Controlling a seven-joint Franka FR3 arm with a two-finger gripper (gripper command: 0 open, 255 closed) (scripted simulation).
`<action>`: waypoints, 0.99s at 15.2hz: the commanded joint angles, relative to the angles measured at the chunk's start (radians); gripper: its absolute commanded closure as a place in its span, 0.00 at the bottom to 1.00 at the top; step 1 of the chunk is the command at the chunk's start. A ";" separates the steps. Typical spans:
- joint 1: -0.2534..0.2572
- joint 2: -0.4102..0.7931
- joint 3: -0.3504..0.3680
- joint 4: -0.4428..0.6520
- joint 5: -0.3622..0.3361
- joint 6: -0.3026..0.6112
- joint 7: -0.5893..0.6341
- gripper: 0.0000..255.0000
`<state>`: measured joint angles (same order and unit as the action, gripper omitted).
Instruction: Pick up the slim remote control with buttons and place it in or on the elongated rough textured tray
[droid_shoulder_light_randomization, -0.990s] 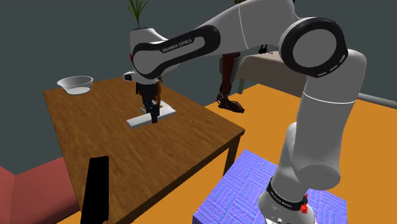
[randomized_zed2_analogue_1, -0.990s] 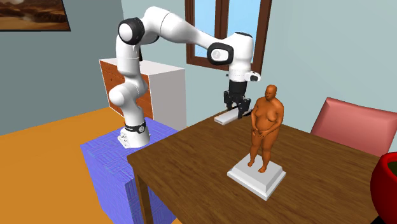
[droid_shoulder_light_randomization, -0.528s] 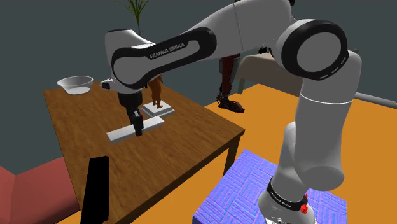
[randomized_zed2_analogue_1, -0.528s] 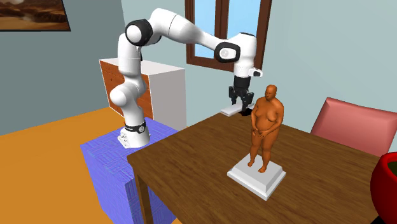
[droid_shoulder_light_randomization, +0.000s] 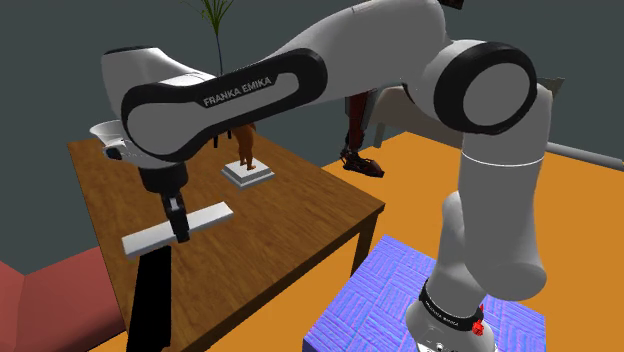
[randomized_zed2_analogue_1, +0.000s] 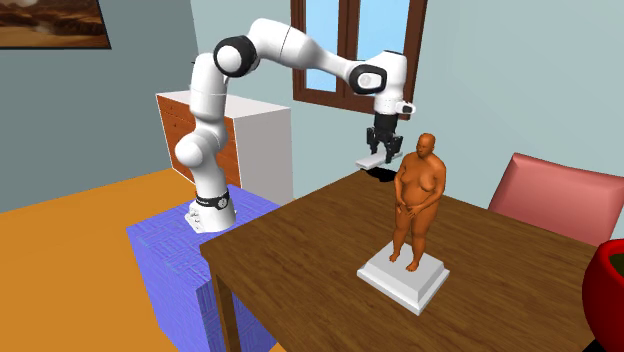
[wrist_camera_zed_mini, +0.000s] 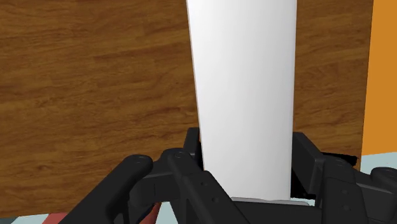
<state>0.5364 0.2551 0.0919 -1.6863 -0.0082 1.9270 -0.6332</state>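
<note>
Remote (droid_shoulder_light_randomization: 205, 217), drawn as a plain white bar, hangs above the table (droid_shoulder_light_randomization: 290, 215) clamped between the fingers of my claw (droid_shoulder_light_randomization: 181, 233); a fast swing could make the smooth bar pivot or slip out.

"FRANKA EMIKA" on arm link (droid_shoulder_light_randomization: 240, 85)

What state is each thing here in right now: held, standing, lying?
Remote: clasped in the gripper, up off the table, roughly level.
Gripper: shut on the remote.
Figurine: standing upright on the table.
Black tray: untouched, the remote not yet on it.
</note>
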 joint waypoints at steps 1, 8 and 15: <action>0.029 0.033 0.015 0.048 -0.007 -0.014 0.047 1.00; 0.108 0.144 0.046 0.182 -0.030 -0.037 0.157 1.00; 0.108 0.165 0.045 0.118 -0.034 0.047 0.159 1.00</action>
<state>0.6460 0.4141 0.1377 -1.5620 -0.0411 1.9609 -0.4723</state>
